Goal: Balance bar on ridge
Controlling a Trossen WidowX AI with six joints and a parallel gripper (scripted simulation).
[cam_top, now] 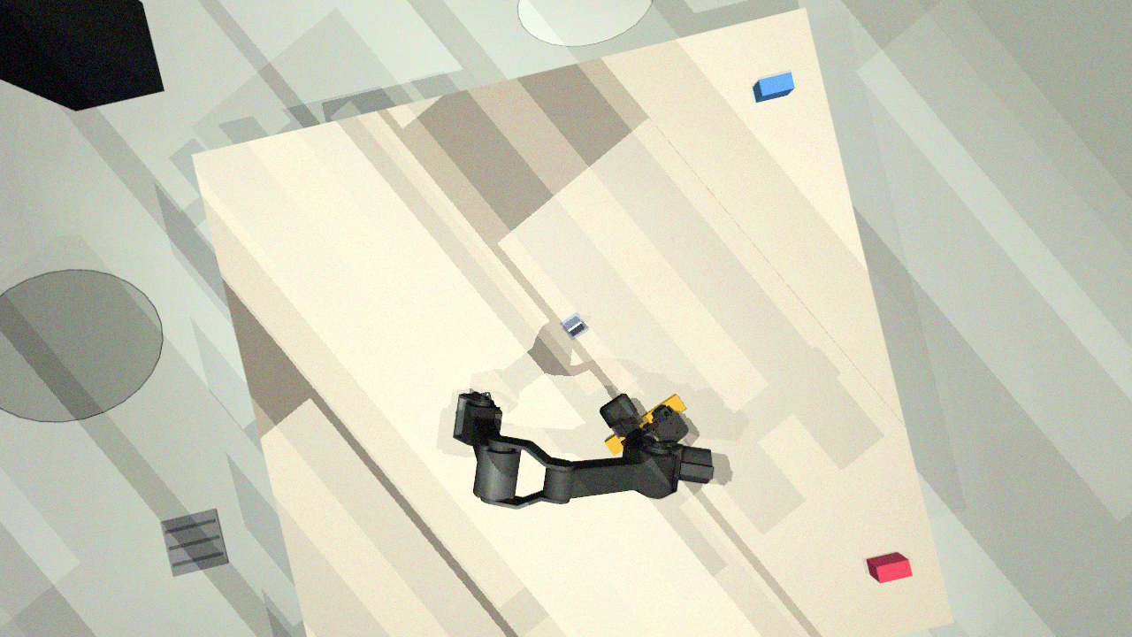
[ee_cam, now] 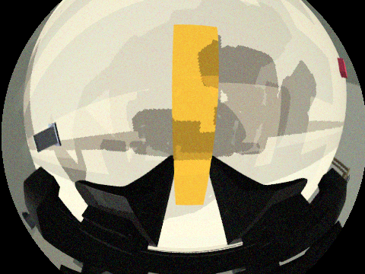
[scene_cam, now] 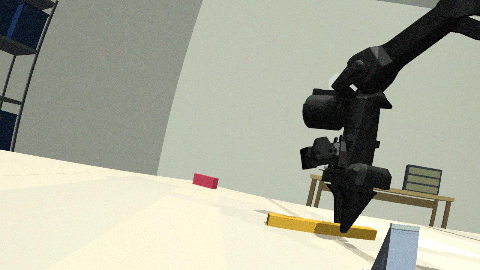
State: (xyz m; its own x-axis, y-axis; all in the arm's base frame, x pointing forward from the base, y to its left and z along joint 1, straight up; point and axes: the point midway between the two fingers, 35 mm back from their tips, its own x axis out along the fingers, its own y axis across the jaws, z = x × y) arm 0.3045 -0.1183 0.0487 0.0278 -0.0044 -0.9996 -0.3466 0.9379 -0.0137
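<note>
the black gripper's (cam_top: 635,432) (scene_cam: 340,227) (ee_cam: 192,158) fingers are partly open, closed on both sides of a long yellow rectangular bar (cam_top: 674,403) (scene_cam: 295,224) (ee_cam: 195,99), off-centre. it lies flat on the pale table (cam_top: 379,277) (scene_cam: 117,218) (ee_cam: 125,53), apart from the blue-grey ridge (cam_top: 574,326) (scene_cam: 402,250) (ee_cam: 47,139), its long axis running lower left to upper right from above.
</note>
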